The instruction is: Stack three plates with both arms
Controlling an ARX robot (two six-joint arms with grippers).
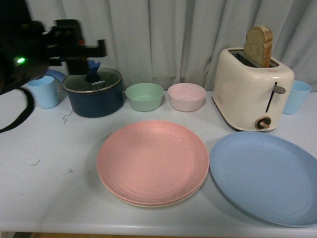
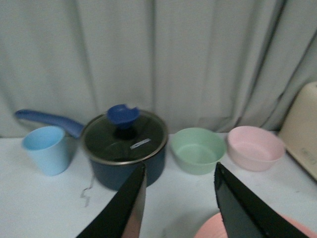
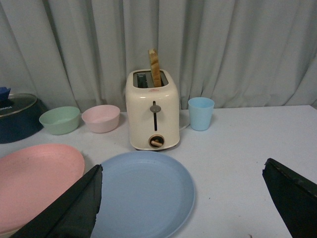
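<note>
Your left claw (image 2: 180, 166) is released, jaws spread with nothing between them; it hangs high at the front left, well short of the lidded pot (image 1: 94, 91), and its wrist view looks toward the pot, the green bowl (image 1: 144, 96) and pink bowl (image 1: 186, 96); only a sliver of the pink plate (image 1: 152, 161) shows at the edge of that view. Your right claw (image 3: 183, 168) is also released, jaws very wide and empty; it hovers in front of the blue plate (image 3: 143, 191), not touching it as far as the wrist view shows; the front view does not show this arm at all. Moving outward, the pink plate sits at the middle front of the table (image 1: 49, 188), on top of the beige plate (image 1: 163, 203), of which you see only a pale rim beneath; so I judge two of the three stacked. The blue plate lies flat on the table just to the right of that pair, in front of the toaster (image 1: 252, 89); whether the rims touch you cannot tell. What is left, by my reading, is one move: take the blue plate by its rim, lift it clear and set it on the pink one; mind the toaster close behind as you raise it.
</note>
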